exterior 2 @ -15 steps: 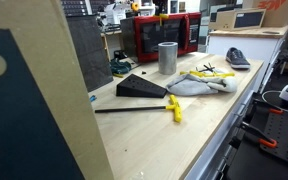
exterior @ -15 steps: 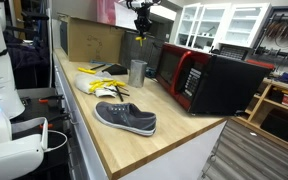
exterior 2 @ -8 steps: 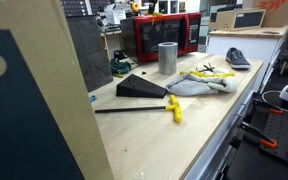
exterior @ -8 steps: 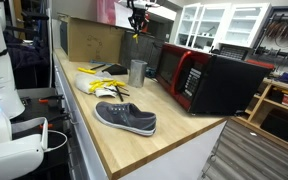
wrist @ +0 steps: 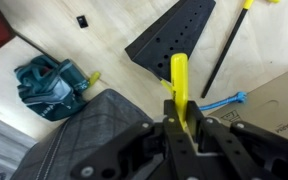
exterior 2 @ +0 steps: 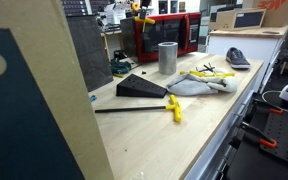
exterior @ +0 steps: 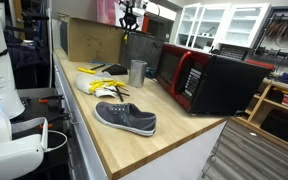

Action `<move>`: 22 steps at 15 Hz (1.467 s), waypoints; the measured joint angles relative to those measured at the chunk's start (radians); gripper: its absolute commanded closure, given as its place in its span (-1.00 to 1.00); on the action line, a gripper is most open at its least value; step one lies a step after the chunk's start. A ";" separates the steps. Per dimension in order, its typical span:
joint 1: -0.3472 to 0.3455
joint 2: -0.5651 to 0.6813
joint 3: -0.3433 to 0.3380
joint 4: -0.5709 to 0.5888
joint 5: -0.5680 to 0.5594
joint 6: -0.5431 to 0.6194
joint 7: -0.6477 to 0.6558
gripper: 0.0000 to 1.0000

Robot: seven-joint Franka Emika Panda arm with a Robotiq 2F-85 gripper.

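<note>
Yellow stick [wrist: 179, 80] is hanging high above the bench [exterior: 174, 125], pinched between the jaws of the gripper [wrist: 180, 118]. Directly beneath it, a black perforated wedge [wrist: 169, 40], a teal tool [wrist: 49, 85] and a dark quilted case [wrist: 84, 130] are lying. The metal cup [exterior: 137, 72] is standing well apart.

In an exterior view, the cup [exterior: 137, 72] is standing on the counter [exterior: 179, 128], just left of the microwave [exterior: 209, 80]. The shoe [exterior: 125, 118] is lying nearer and the box [exterior: 92, 40] is sitting farther. The gripper [exterior: 130, 24] is hanging above the far end, clasping a stick [wrist: 179, 80].
</note>
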 measured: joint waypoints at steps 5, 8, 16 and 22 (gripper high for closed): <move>0.025 0.039 0.011 -0.006 -0.014 -0.048 0.065 0.92; 0.039 0.048 0.011 -0.026 -0.047 -0.044 0.230 0.92; 0.106 -0.019 0.022 -0.204 -0.122 0.145 0.742 0.92; 0.157 -0.071 0.026 -0.322 -0.265 0.207 1.177 0.92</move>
